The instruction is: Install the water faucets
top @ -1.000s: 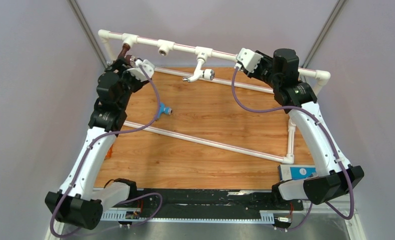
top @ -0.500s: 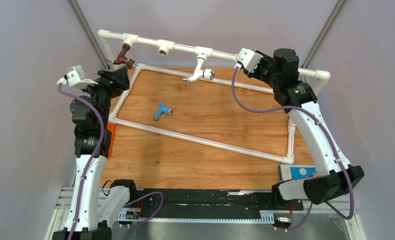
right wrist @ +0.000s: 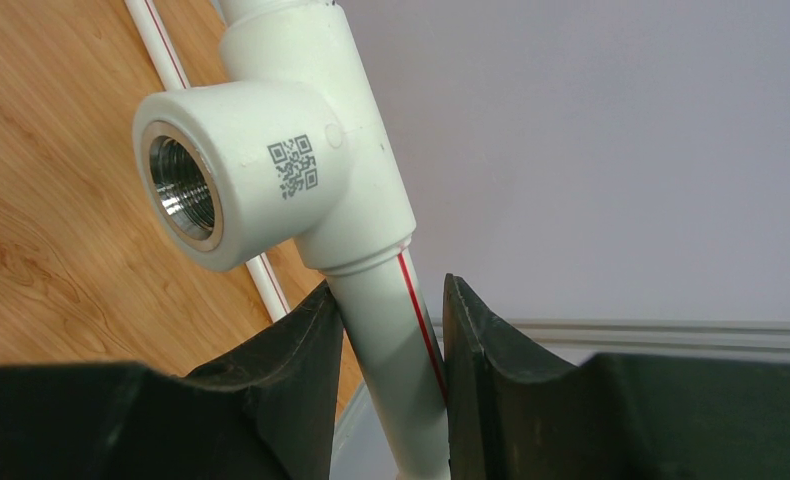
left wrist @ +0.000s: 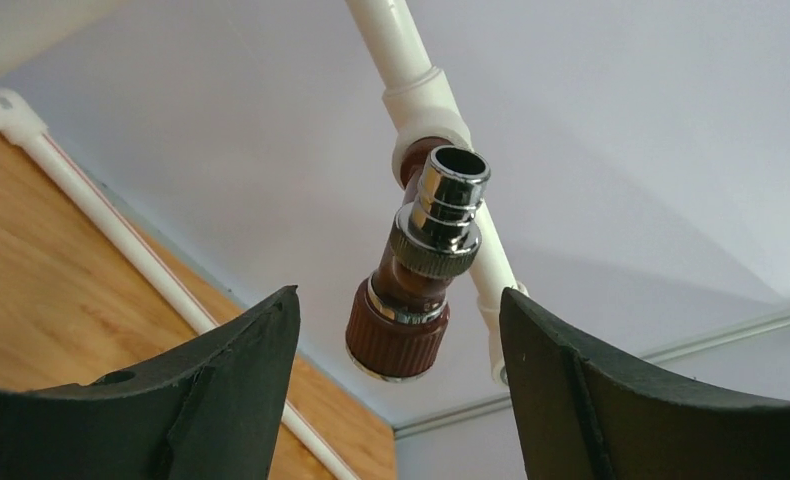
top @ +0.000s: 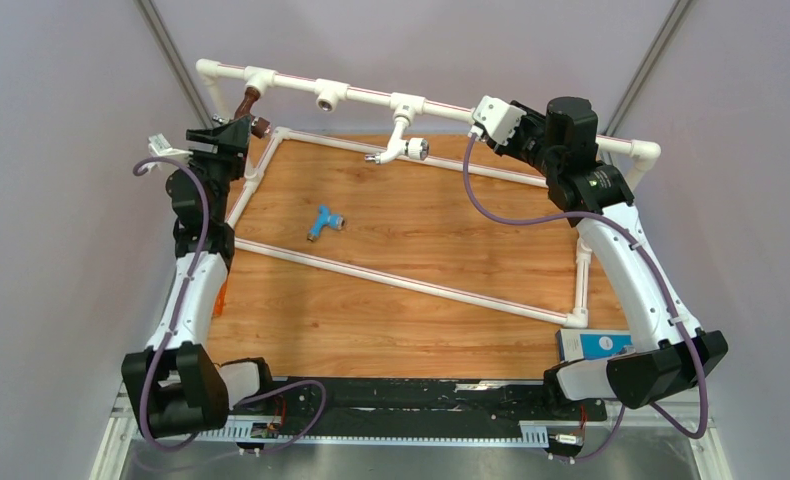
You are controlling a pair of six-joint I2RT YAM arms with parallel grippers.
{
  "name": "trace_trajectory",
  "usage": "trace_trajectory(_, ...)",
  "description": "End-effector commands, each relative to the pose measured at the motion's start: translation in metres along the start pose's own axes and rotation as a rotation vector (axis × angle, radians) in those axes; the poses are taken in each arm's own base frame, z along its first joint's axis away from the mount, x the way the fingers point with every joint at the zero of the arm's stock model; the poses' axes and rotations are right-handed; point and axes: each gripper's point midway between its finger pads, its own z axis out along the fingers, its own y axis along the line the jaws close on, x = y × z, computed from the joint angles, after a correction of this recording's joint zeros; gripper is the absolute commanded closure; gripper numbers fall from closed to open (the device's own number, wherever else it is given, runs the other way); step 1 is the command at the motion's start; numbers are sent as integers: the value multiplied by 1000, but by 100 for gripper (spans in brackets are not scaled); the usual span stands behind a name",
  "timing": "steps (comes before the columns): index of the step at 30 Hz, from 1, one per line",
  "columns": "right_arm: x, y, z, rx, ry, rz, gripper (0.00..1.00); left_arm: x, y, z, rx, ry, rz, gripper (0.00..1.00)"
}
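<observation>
Dark brown faucet (left wrist: 411, 290) in tee socket (left wrist: 426, 112)

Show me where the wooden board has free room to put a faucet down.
Free: wood right of the blue faucet, between far pipe and diagonal pipe; also wood nearer than the diagonal pipe. Crowded: far left corner, where the open left gripper flanks the brown faucet.
</observation>
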Motion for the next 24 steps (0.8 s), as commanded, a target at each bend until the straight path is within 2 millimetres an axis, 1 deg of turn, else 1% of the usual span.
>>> trace_trajectory(1, -4, 60, 19, -196, -26, 156, 100, -21, -57, 9, 269, -63, -33, 25)
trace_trajectory(2, -4, 60, 20, -196, -24, 156, 100, -22, -53, 15, 274, -68, -11, 27)
trace_trajectory(3, -2, 60, 20, -196, -21, 156, 100, -23, -56, 17, 296, -73, 4, 32)
trace_trajectory(4, -3, 60, 20, -195, -23, 155, 100, -21, -53, 22, 299, -58, 34, 35)
trace_trajectory(5, -3, 60, 20, -194, -22, 155, 100, -21, -54, 24, 316, -51, 58, 41)
trace_trajectory(6, -2, 59, 20, -193, -20, 154, 100, -18, -53, 27, 329, -38, 128, 46)
trace_trajectory(7, -2, 59, 20, -193, -20, 154, 100, -19, -59, 27, 351, -35, 165, 55)
trace_trajectory(8, -2, 60, 19, -192, -18, 154, 100, -14, -58, 27, 370, -14, 268, 59)
trace_trajectory(9, -3, 59, 19, -189, -18, 152, 100, -15, -64, 27, 393, -12, 349, 64)
trace_trajectory(10, -3, 59, 19, -189, -18, 152, 100, -9, -55, 27, 370, 29, 477, 68)
trace_trajectory(11, -3, 58, 18, -187, -20, 152, 100, -13, -64, 27, 382, 26, 573, 70)
trace_trajectory(12, -4, 58, 18, -189, -23, 152, 100, -6, -52, 26, 351, 81, 730, 72)
trace_trajectory(13, -3, 58, 18, -189, -23, 154, 100, -11, -62, 25, 369, 77, 843, 73)
trace_trajectory(14, -4, 58, 18, -190, -26, 153, 100, -10, -53, 20, 347, 119, 1014, 75)
trace_trajectory(15, -4, 58, 19, -191, -25, 154, 100, -9, -63, 17, 372, 127, 1103, 76)
trace_trajectory(16, -5, 59, 19, -193, -27, 155, 100, -7, -55, 10, 378, 174, 1304, 76)
trace_trajectory(17, -5, 59, 19, -194, -28, 155, 100, -5, -58, 8, 418, 174, 1531, 77)
trace_trajectory(18, -4, 59, 19, -195, -27, 159, 100, 3, -46, -1, 404, 251, 1617, 78)
trace_trajectory(19, -6, 60, 20, -197, -31, 160, 100, 5, -46, -4, 421, 265, 1859, 78)
trace_trajectory(20, -6, 59, 20, -198, -33, 159, 100, 16, -27, -11, 391, 373, 1934, 78)
trace_trajectory(21, -6, 59, 20, -198, -33, 159, 100, 16, -23, -10, 358, 397, 2125, 78)
trace_trajectory(22, -6, 60, 20, -198, -30, 160, 100, 24, -7, -16, 345, 498, 2214, 77)
trace_trajectory(23, -6, 59, 20, -196, -32, 159, 100, 27, 5, -17, 284, 562, 2375, 76)
trace_trajectory(24, -6, 60, 20, -198, -30, 160, 100, 32, 23, -19, 255, 616, 2452, 76)
